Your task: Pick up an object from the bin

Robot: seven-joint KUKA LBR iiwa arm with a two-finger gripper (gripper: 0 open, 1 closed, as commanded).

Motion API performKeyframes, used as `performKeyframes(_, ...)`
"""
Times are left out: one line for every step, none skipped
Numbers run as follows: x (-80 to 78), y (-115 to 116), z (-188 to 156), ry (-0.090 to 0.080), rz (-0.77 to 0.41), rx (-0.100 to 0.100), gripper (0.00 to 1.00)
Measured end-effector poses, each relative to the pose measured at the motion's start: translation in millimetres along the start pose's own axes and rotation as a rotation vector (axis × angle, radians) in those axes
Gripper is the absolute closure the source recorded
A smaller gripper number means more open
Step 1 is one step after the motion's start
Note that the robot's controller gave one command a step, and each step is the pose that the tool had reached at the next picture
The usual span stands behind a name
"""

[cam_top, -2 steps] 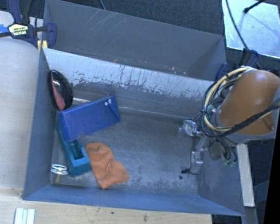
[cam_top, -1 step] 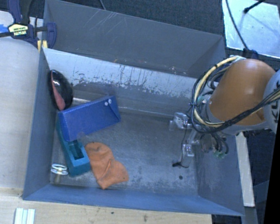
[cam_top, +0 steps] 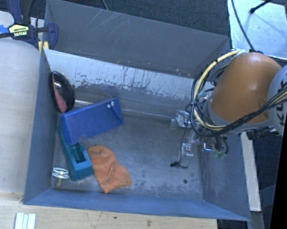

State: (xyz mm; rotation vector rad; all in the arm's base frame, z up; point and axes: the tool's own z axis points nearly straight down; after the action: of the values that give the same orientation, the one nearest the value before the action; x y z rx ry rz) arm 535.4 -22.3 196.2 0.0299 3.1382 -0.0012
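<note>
Orange wrist cover [cam_top: 242, 94], with looped cables: part of the arm, the highest item, over the bin's right side.

Gripper [cam_top: 184, 157]: hangs below the cover, low over bare floor in the right half of the grey metal bin [cam_top: 137, 46]. Open or closed: cannot tell. Nothing is seen held in it. A small dark speck [cam_top: 177, 165] lies just beside its tip; whether this is a thing or a mark on the floor cannot be told.

Contents, all in the left half, well apart from the gripper:
- Orange cloth [cam_top: 107, 170], crumpled, near the front wall; nearest candidate.
- Blue box-like piece [cam_top: 92, 118], tilted, leaning over the items below it.
- Teal-blue block [cam_top: 79, 160], touching the cloth's left edge.
- Small metal cap [cam_top: 60, 173], front-left corner.
- Dark glossy oval thing [cam_top: 60, 91], against the left wall; kind uncertain.

Progress, as judged: pick not yet made; approach, grasp and lift all remain.

Obstructions: none between gripper and cloth. The blue piece and block crowd the cloth's left side, and the walls hem in the cap and the oval thing.
</note>
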Motion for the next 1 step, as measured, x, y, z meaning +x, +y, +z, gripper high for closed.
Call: performKeyframes(7.8, 25.2, -7.4, 0.0, -0.094, -0.001, 0.0)
